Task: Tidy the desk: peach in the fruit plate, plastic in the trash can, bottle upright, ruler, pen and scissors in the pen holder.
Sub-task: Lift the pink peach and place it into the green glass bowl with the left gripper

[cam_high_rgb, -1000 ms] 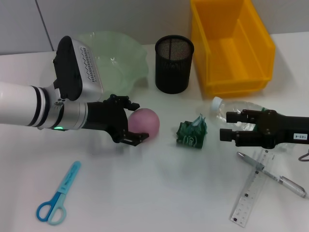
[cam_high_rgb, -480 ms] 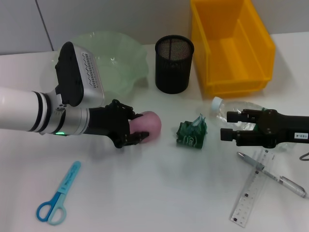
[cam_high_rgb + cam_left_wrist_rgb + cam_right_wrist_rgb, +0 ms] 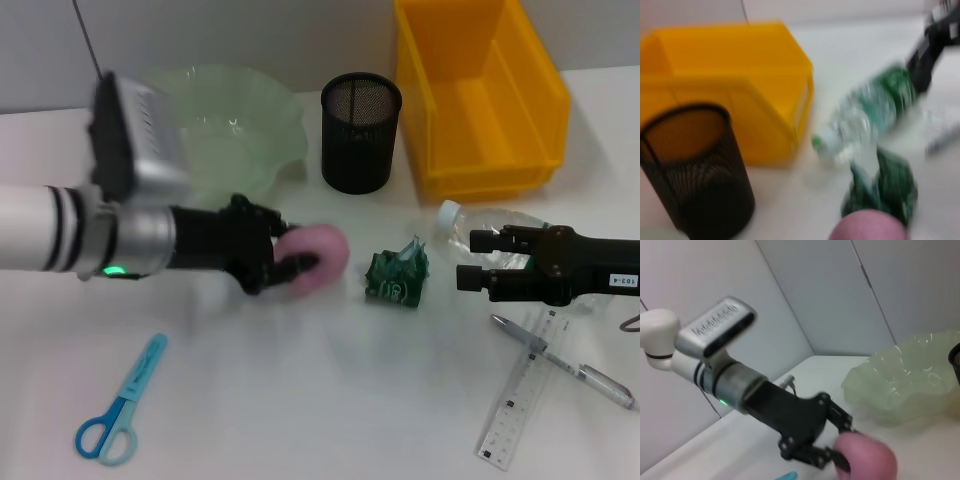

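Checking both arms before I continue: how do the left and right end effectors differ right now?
The left end effector is shut on the peach; the right end effector holds nothing, its fingers apart. The left sits mid-desk below the fruit plate; the right hovers over the lying bottle, near the pen and ruler. Both are black and point toward the green plastic.

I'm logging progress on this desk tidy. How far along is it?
Nothing is put away yet. In hand: the left gripper is shut on the peach, which is not yet in the fruit plate. Left: the green plastic lies on the desk, the bottle lies on its side by the right gripper, and the scissors, pen and ruler are outside the pen holder.
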